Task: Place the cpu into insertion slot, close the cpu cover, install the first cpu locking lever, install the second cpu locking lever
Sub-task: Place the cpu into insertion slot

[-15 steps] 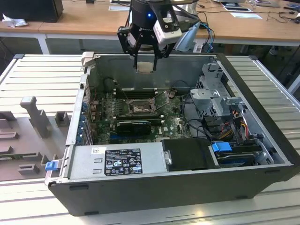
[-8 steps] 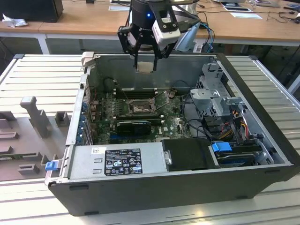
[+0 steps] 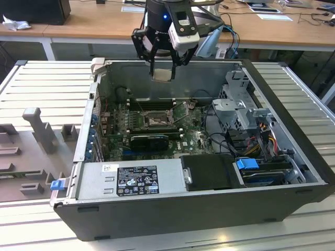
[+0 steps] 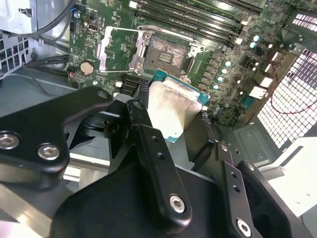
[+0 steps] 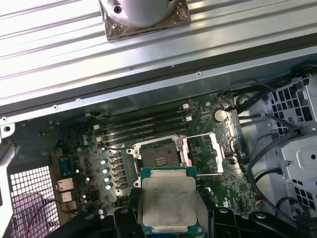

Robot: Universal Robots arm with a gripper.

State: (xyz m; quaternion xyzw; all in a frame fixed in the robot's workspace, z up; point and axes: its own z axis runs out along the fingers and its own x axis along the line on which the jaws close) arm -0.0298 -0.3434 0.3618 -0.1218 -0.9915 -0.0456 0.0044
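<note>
Quick tally: one cpu [image 5: 168, 201], one insertion slot [image 5: 159, 157], one cpu cover [image 4: 142, 47], one hand [image 3: 163, 69]. One open tower case [image 3: 183, 209] around the lot, with one green board [image 3: 196, 137] inside and one round coin cell [image 5: 220, 115] on it. Long black memory slots [image 5: 143, 126]: looks like four, though they run close together, so I wouldn't swear to it. One grey power supply box [image 3: 170, 178].
</note>
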